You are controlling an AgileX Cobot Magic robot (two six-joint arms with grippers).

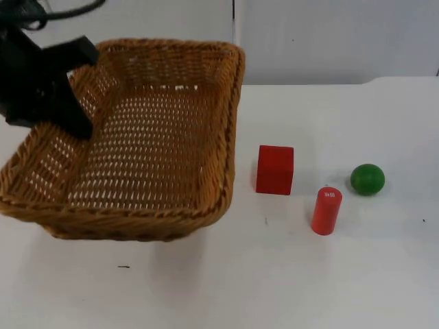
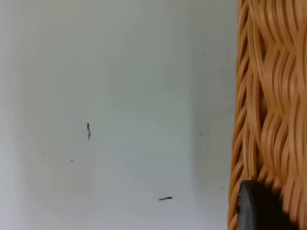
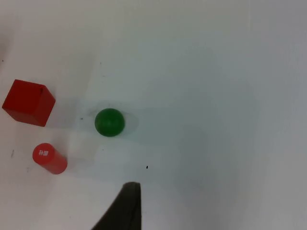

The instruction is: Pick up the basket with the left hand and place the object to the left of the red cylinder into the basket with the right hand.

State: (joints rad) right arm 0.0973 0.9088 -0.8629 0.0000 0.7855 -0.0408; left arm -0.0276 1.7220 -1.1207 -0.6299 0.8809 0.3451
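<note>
A white table top (image 1: 288,274) runs back to a grey partition wall (image 1: 329,38), its surface marked by a few small dark specks. The left gripper (image 1: 75,103) pinches the left rim of a large woven wicker basket (image 1: 151,157), which sits tilted, its near edge casting a shadow on the table. In the left wrist view, one black fingertip (image 2: 259,208) presses against the basket's braided wall (image 2: 268,96). To the right of the basket stands a red cube (image 1: 275,169), and just right of and nearer than it an upright red cylinder (image 1: 326,211) with a small white label on its top; a green ball (image 1: 368,179) lies close beyond the cylinder on its right. The right wrist view looks down on the cube (image 3: 29,102), the cylinder (image 3: 49,158) and the ball (image 3: 110,122), all well apart from the one dark fingertip (image 3: 123,211) of the right gripper. Whether that gripper's fingers are spread or together cannot be told. The middle of the basket's left rim is hidden behind the left arm.
</note>
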